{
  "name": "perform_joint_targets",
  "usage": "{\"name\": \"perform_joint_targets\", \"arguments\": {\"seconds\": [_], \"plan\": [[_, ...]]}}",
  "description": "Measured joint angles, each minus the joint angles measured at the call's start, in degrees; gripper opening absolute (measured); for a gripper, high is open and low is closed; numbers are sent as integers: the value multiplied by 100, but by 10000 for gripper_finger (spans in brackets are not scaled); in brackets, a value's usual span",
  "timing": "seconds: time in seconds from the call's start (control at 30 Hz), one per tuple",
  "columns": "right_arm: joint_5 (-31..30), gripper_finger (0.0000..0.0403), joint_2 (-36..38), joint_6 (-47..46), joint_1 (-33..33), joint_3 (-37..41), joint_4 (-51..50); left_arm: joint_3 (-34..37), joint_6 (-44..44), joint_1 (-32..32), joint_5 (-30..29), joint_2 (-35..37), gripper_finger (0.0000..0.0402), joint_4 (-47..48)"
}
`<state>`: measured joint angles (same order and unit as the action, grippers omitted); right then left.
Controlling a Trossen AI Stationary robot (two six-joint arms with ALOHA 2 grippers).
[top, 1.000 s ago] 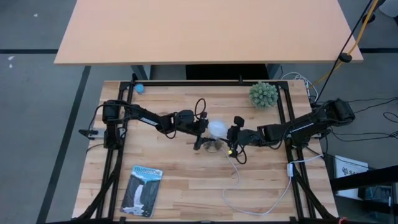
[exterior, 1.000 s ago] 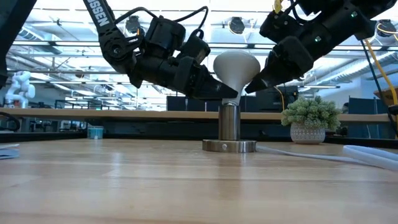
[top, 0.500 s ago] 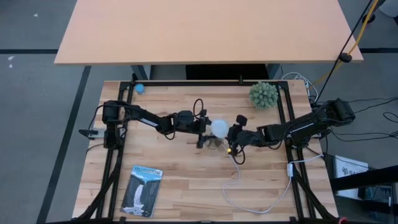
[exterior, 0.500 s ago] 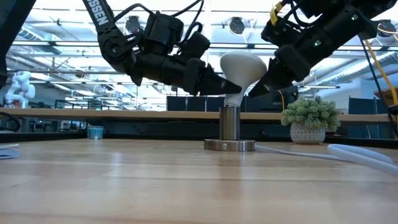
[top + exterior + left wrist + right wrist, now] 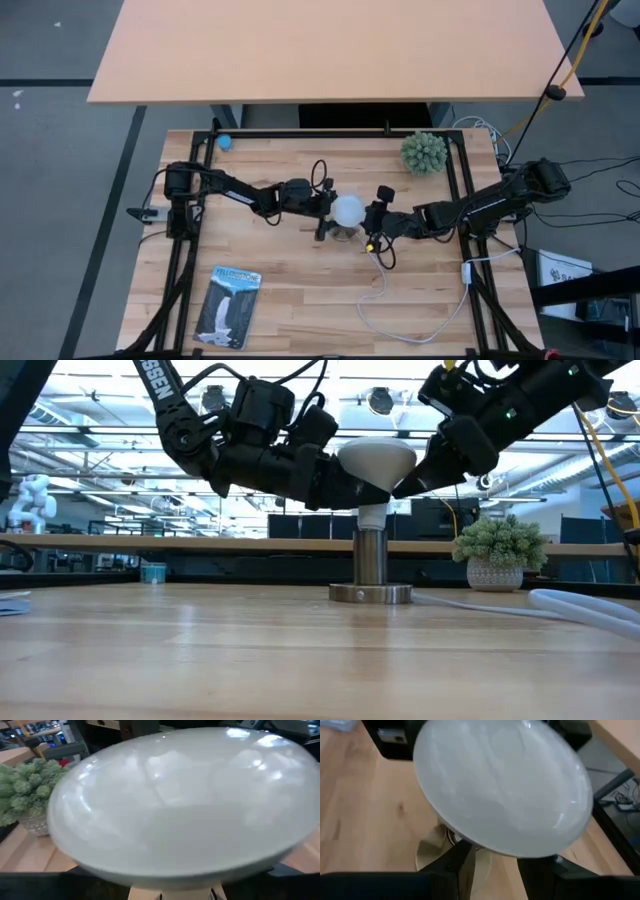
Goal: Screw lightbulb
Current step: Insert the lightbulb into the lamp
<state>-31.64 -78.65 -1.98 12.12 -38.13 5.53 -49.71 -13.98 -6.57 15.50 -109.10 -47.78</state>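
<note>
my left gripper [image 5: 327, 213] and my right gripper [image 5: 369, 222] meet over the middle of the table [image 5: 300, 290], and the lightbulb [image 5: 348, 209] sits between them. in the low view the lightbulb [image 5: 376, 464] stands upright, globe on top, its narrow neck going down into the socket [image 5: 371, 570], a silvery post on a round flat foot resting on the wood. my left gripper [image 5: 340, 492] comes at the neck from one side, just under the globe, and my right gripper [image 5: 412, 478] comes at it from the other, both slanting downward toward it.

my left fingers are parted around the tapering neck and look to be bearing on it, with the globe [image 5: 185, 805] just ahead of my wrist camera and filling almost all i can see. my right fingers [image 5: 456, 865] are likewise parted, one on each side of the neck below the globe [image 5: 502, 785], pinching the lightbulb there as far as i can judge; exact contact at the tips is hidden under the globe.

beyond my left gripper, past the bulb, stands a small potted plant [image 5: 25, 795], seen at the far right corner of the table in the high view [image 5: 424, 152]. a white cord [image 5: 385, 300] runs from the socket toward the near edge, on my right gripper's side. well away from my left gripper, near the front edge, lies a blue packaging card [image 5: 228, 305].
</note>
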Motion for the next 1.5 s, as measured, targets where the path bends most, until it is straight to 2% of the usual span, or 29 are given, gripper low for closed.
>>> {"name": "perform_joint_targets", "arguments": {"seconds": [0.43,0.67,0.87,1.5], "plan": [[0,129,0,-182,0,-61,11,378,227,-8,26,0,245,-823],[-2,130,0,-184,0,-61,25,417,337,113,-18,-308,245,-1357],[-2,130,0,-184,0,-61,27,417,343,94,-515,-354,245,-1363],[9,130,0,-334,0,-63,-303,417,348,85,-548,-354,245,-1317]]}}
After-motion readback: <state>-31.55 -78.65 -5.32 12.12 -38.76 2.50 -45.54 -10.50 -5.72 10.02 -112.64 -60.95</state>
